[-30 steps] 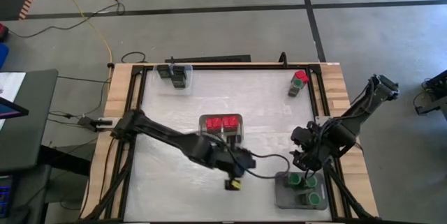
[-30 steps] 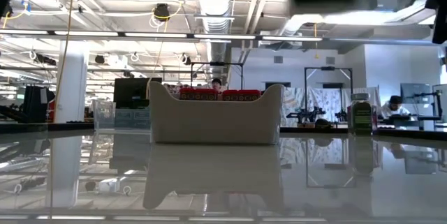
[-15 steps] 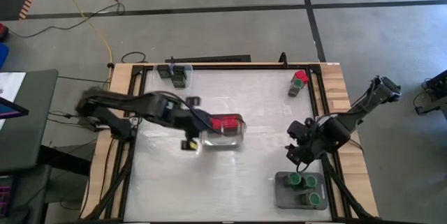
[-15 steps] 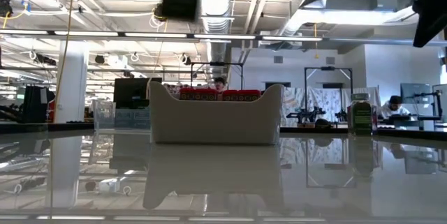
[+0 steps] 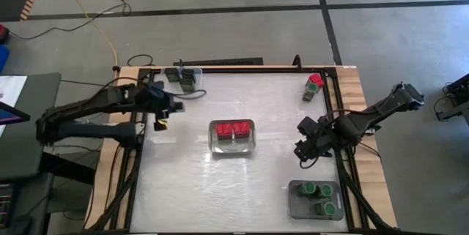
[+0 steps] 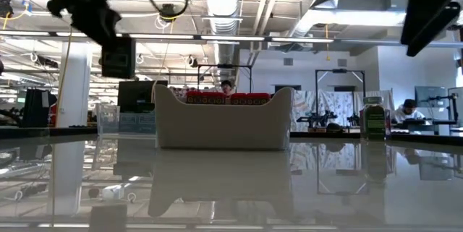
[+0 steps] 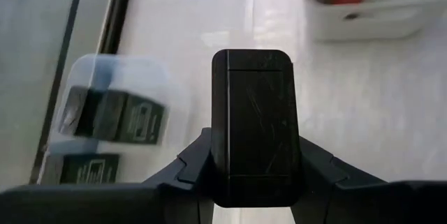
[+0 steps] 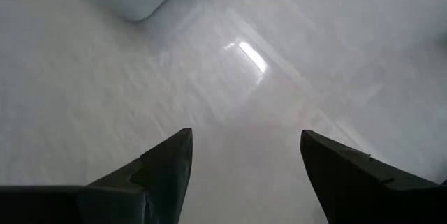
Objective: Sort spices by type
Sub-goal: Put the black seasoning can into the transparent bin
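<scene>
Black boxy spice container [image 7: 256, 126] clamped between fingers of left gripper [image 5: 160, 112], held above table [image 5: 190, 184] near its far-left corner; seen as dark box [image 6: 118, 57] hanging high in low view. Just beyond, clear tray [image 5: 192, 74] in far-left corner, holding other black boxy containers [image 7: 115, 115]. Centre of table: pale tray [image 5: 232, 141] with red-capped containers [image 5: 232, 128] inside. Near-right corner: grey tray [image 5: 314, 207] with green round-capped containers [image 5: 316, 189] standing in it. Far-right corner: one red-capped container [image 5: 315, 80] and one green-capped container [image 5: 308, 93], just beside each other, outside any tray. Right gripper [image 5: 302, 146] above bare table at right side, between far-right pair and grey tray; fingers [image 8: 164, 169] spread apart, nothing between them.
</scene>
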`<action>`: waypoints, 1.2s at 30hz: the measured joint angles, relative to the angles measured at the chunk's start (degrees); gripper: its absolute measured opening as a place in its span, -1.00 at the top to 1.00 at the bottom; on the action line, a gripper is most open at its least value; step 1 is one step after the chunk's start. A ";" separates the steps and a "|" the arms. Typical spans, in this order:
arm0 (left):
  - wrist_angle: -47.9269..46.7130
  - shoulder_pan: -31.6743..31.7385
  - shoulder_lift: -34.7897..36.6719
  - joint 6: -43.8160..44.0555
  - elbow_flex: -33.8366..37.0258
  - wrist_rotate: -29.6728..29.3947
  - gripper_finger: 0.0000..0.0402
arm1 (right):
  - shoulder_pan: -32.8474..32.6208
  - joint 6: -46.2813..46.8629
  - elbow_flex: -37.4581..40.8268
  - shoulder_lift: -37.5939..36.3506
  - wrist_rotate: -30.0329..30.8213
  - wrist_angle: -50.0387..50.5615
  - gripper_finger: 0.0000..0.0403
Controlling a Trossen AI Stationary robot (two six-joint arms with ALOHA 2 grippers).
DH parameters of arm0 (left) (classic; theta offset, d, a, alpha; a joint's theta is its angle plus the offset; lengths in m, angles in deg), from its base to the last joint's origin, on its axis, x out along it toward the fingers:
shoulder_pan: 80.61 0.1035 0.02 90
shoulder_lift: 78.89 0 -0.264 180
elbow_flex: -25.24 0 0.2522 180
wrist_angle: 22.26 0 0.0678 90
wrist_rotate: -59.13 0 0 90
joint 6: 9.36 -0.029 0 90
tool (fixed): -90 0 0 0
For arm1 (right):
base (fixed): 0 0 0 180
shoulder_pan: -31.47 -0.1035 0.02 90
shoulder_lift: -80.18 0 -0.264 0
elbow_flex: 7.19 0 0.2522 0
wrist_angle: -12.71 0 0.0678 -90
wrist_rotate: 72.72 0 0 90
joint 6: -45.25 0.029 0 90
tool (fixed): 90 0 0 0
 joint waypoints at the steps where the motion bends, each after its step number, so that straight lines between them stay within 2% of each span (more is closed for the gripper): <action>1: 0.36 2.68 1.16 -2.00 1.06 1.27 0.39 | 0.70 -0.02 0.00 0.00 0.00 -0.23 -0.44; 4: 1.17 10.75 2.63 -8.23 3.61 6.71 0.39 | 2.83 -0.07 0.00 0.00 0.00 -1.13 -0.44; 8: 3.16 20.06 0.97 -14.12 5.47 12.28 0.39 | 5.36 -0.21 0.00 0.00 0.00 -2.37 -0.44; 13: 6.81 27.69 -2.89 -17.66 5.63 19.82 0.39 | 7.25 -0.26 0.00 0.00 0.00 -2.79 -0.44; 22: 9.27 34.15 -8.77 -25.26 5.63 21.50 0.39 | 7.68 -4.72 0.00 0.00 0.00 -2.76 -0.44; 26: 14.43 35.69 -11.01 -24.13 5.63 22.15 0.39 | 7.68 -4.72 0.00 0.00 0.00 -2.74 -0.44; 31: 16.52 36.44 -13.82 -30.23 5.63 24.53 0.39 | 7.68 -4.72 0.00 0.00 0.00 -2.79 -0.44; 36: 17.95 38.08 -17.12 -31.40 5.62 24.85 0.39 | 7.68 -4.74 0.00 0.00 0.00 -2.79 -0.44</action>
